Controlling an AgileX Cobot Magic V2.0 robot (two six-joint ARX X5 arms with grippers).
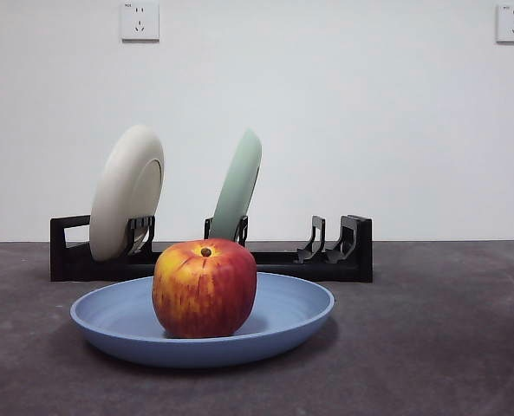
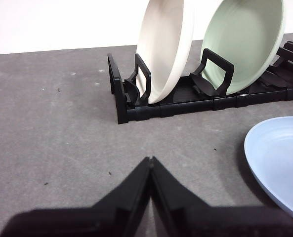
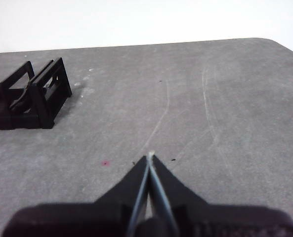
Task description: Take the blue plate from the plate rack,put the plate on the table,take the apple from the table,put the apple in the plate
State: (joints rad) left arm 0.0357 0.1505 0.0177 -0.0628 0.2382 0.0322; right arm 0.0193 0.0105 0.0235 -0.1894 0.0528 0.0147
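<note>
The red and yellow apple (image 1: 204, 288) sits upright in the blue plate (image 1: 291, 316), which lies flat on the grey table (image 1: 447, 347) in front of the black plate rack (image 1: 343, 256). An edge of the blue plate (image 2: 279, 158) shows in the left wrist view, off to the side of my left gripper (image 2: 150, 160), which is shut and holds nothing, above bare table short of the rack (image 2: 151, 106). My right gripper (image 3: 149, 157) is shut and empty over bare table (image 3: 210, 108), away from the rack's end (image 3: 32, 98). Neither gripper shows in the front view.
A cream-white plate (image 1: 126, 191) and a pale green plate (image 1: 237, 184) stand on edge in the rack's slots; both show in the left wrist view, cream-white plate (image 2: 166, 44) and pale green plate (image 2: 245, 42). A white wall with two sockets rises behind. The table's rounded far corner (image 3: 272, 42) shows.
</note>
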